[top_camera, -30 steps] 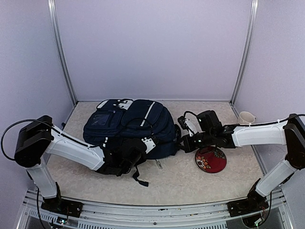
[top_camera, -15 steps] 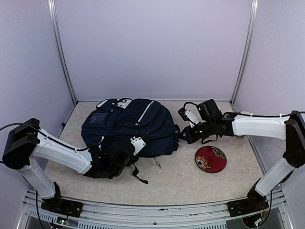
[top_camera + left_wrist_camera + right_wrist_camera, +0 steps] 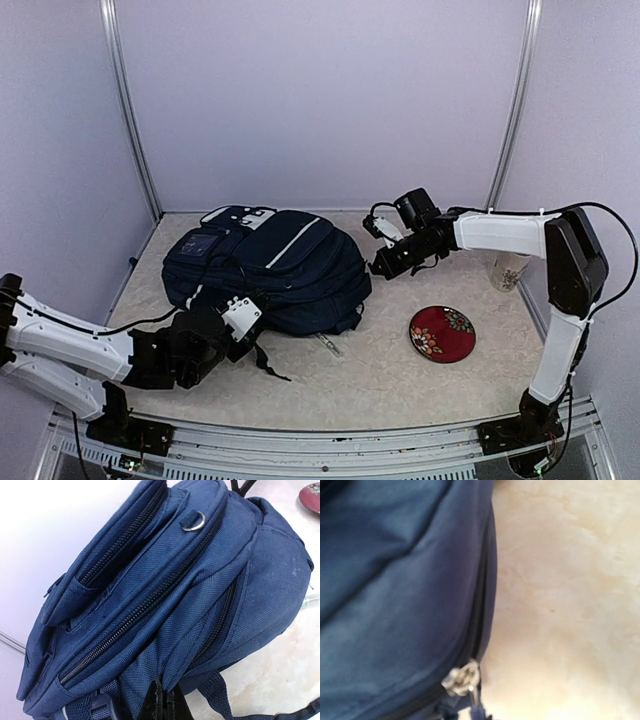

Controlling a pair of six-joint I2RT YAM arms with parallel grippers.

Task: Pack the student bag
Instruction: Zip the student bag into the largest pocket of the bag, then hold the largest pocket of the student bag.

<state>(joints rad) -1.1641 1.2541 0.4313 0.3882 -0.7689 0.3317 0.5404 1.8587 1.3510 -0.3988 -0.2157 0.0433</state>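
Top external view shows the student bag point(image 3: 268, 265), the biggest thing here. It lies flat on the pale table point(image 3: 380, 385), at the back and a bit to the left. It is dark blue with a white stripe. All the zips that I can see are closed, so I think no packing has begun.

Next come the two arms. The left arm lies low along the near side. The left gripper point(image 3: 250, 322) sits at the near edge of the bag, by a black strap. In the left wrist view its two fingers point(image 3: 156, 700) are pressed shut against the blue cloth. I cannot tell if a bit of cloth is caught between them. I think it is there to hold the bag in place.

The right arm reaches across from the right. The right gripper point(image 3: 382, 266) is at the right end of the bag, low by the table. It is closed too. I think it is there to pull a zip open while the other arm holds the bag.

A red plate point(image 3: 442, 334) with flowers lies near the bag on the right. A white cup point(image 3: 508, 272) stands farther right, by the wall. They may be the things to pack.

Smallest is the silver zip pull point(image 3: 462, 678) in the right wrist view. It hangs right by the gripper, but the fingers do not show, so I cannot tell if they hold it.
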